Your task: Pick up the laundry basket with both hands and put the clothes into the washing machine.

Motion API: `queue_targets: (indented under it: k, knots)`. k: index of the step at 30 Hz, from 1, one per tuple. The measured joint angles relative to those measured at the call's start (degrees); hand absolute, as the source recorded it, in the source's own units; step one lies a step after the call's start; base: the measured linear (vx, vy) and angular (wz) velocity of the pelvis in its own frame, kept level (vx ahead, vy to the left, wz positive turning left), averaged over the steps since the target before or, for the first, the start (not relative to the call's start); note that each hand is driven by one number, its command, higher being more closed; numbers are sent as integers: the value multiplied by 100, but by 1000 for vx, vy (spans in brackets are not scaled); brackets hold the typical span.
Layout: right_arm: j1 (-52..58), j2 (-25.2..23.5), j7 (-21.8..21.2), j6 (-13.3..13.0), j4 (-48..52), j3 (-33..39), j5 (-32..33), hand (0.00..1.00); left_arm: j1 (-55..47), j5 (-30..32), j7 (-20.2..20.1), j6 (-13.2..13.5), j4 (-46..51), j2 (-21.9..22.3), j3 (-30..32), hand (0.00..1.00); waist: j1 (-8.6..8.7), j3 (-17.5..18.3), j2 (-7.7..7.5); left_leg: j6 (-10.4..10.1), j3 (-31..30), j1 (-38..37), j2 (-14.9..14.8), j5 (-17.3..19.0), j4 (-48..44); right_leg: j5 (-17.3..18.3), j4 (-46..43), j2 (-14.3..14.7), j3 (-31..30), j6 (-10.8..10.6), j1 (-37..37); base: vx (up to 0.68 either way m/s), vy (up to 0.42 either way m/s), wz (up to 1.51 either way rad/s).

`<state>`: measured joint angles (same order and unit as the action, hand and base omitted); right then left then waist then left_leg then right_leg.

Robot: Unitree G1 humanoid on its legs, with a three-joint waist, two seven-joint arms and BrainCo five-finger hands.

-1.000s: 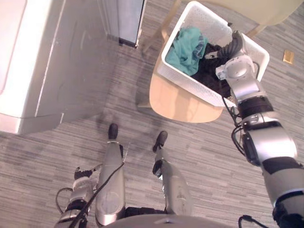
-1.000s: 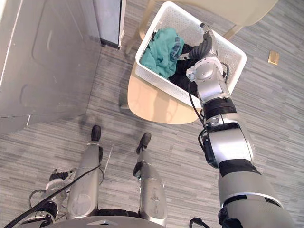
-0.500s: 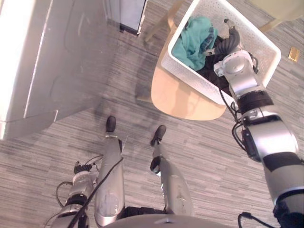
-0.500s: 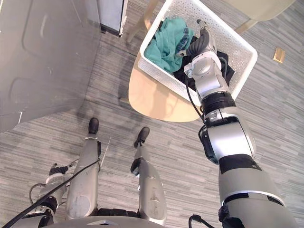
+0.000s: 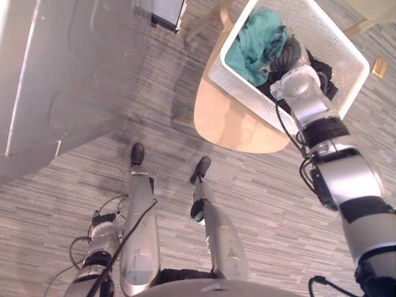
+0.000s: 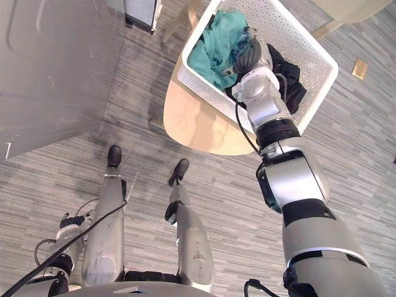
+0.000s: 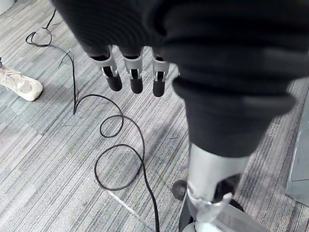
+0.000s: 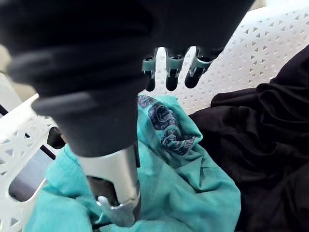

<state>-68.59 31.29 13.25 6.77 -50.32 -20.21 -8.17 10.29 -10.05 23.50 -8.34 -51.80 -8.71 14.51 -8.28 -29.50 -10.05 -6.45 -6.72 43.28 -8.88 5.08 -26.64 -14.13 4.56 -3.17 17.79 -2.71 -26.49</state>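
step: reach toward the basket, nothing gripped yet, by my read
laundry basket (image 5: 339, 59): white, perforated, sits tilted on the pale chair seat (image 5: 229, 124), holds all the clothes
teal garment (image 8: 193, 193): bunched on the side of the basket nearer the washing machine, patterned fold on top
black garment (image 8: 270, 145): beside the teal one, touching it, on the far side from the machine
washing machine (image 5: 68, 80): grey-white box on the robot's left, well apart from the chair; door not visible from here
right hand (image 6: 248, 55): inside the basket's outline, over the teal garment; fingers (image 8: 170, 79) straight and relaxed, holding nothing; can't tell if the thumb brushes the cloth
left hand (image 7: 133, 77): hangs low at the robot's left side over the floor, fingers loose, empty, far from the basket
bystander: a pale shoe (image 7: 19, 84) on the carpet off to the side
how to do it well: task wants a two-handed lift, but the right hand probably should stay over the cloth, go down and close on the teal garment; left hand can stay low for now
grip: close the right fingers and thumb on the teal cloth
risk: basket overhangs the seat edge, so a one-sided push could slide it off; a loose garment may snag the fingers
progress: early, basket not lifted
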Motion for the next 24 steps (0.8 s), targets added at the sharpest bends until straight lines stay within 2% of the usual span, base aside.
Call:
queue_targets:
  k: [13, 24]
  knots:
    - [-376, -149, 2, 97, -244, -164, 1, 0, 46, -238, 14, 59, 168, -50, -83, 0, -12, 0, 0, -49, -164, 212, -24, -278, 326, -64, 1, 47, 28, -39, -287, 1, 5, 3]
    - [-685, 50, 206, 91, -235, -219, -1, 0, 61, -335, 28, 122, 167, -69, -116, 0, -65, 0, 0, -213, -395, 465, -71, -643, 683, -47, 2, 127, 178, -129, -600, 11, 15, 6]
